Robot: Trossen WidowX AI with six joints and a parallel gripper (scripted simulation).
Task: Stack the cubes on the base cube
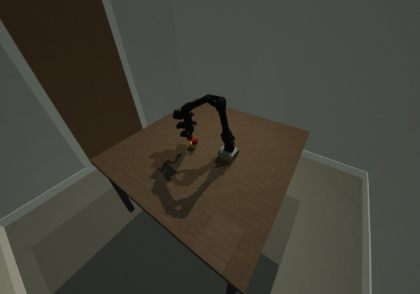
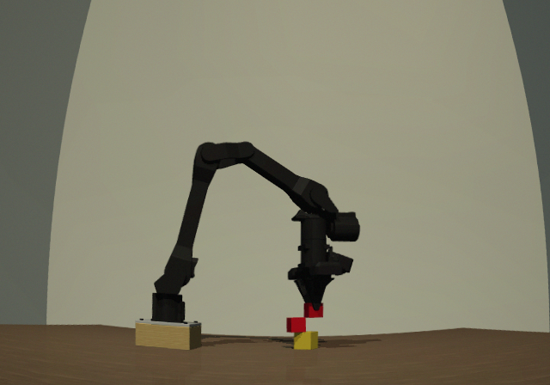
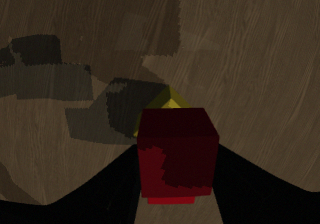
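The yellow base cube [image 1: 192, 146] [image 2: 306, 340] stands on the table, and a corner of it [image 3: 170, 96] shows in the wrist view. One red cube [image 1: 195, 142] [image 2: 296, 324] rests level on its top, overhanging toward the arm's base; the wrist view shows only a strip of it just below the held cube. My gripper [image 2: 314, 307] [image 3: 175, 152] is shut on the other red cube [image 1: 189, 137] [image 2: 313, 310] [image 3: 178, 134]. In the exterior view this cube hangs roughly level, a little higher than the resting cube and to its right, with a space above the base cube.
The arm's base block [image 1: 228, 154] [image 2: 164, 335] stands on the wooden table [image 1: 257, 168] [image 2: 88, 358], to the left of the cubes in the exterior view. Shadows of the arm lie across the table around the cubes.
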